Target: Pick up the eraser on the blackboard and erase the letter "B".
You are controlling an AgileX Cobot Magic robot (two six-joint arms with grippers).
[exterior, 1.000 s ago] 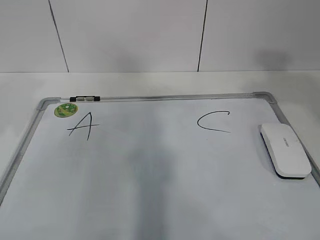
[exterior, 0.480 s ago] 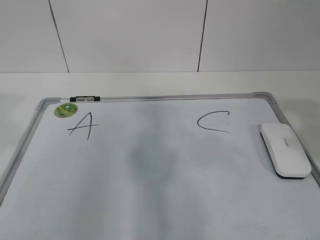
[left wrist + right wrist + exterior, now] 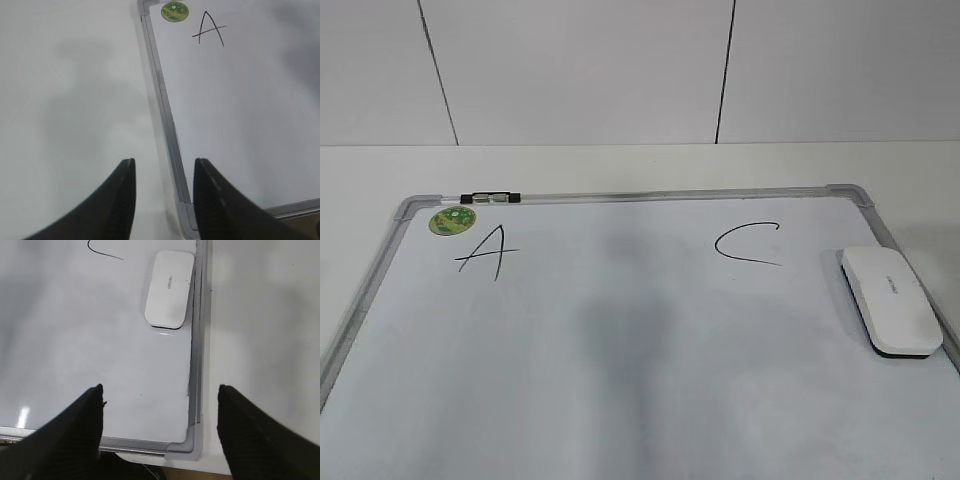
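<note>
Both claws hung empty above the near corners of the board; the eraser lay alone at its right edge.

Nearest, the left black claw [image 3: 162,200] had its two fingers a small way apart, holding nothing, above the grey frame at the near left corner of the large white dry-erase blackboard [image 3: 240,125] on the pale counter [image 3: 70,90]. The right black claw [image 3: 160,430] was spread wide and empty over the near right corner. Farther on, the flat white plastic eraser [image 3: 169,288] with rounded corners rested on the board [image 3: 75,340], just beside its right frame and apart from both claws. Beyond it lay a curved black "C" [image 3: 747,246], a slanted black "A" [image 3: 485,250] and a round green sticker [image 3: 451,220] in the far left corner. No "B" showed on the board [image 3: 620,330].
</note>
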